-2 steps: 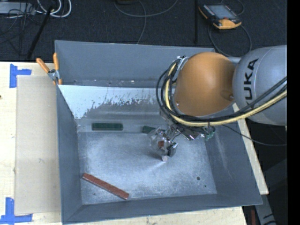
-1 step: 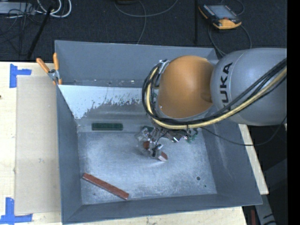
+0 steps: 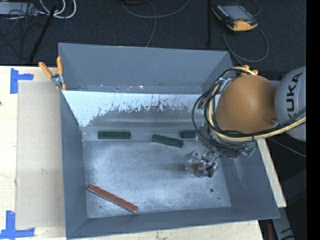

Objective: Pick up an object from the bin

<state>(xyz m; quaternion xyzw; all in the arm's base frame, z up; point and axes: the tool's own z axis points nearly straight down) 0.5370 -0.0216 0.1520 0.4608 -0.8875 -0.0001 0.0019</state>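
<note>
**Supervisor:** While the arm reaches in from 3 o'clock, report gripper status.

**Operator:** I read the gripper (image 3: 202,165) low over the floor of the bin (image 3: 150,74), toward 3 o'clock from centre. I cannot tell how far it is open, or whether it has hold of anything.

**Supervisor:** Nearest items?

**Operator:** I see a short dark green piece (image 3: 188,134) near its 11 o'clock and a tilted dark green bar (image 3: 167,141) near its 10 o'clock. A reddish-brown strip (image 3: 112,198) lies well apart at the bin's 7 o'clock.
</note>
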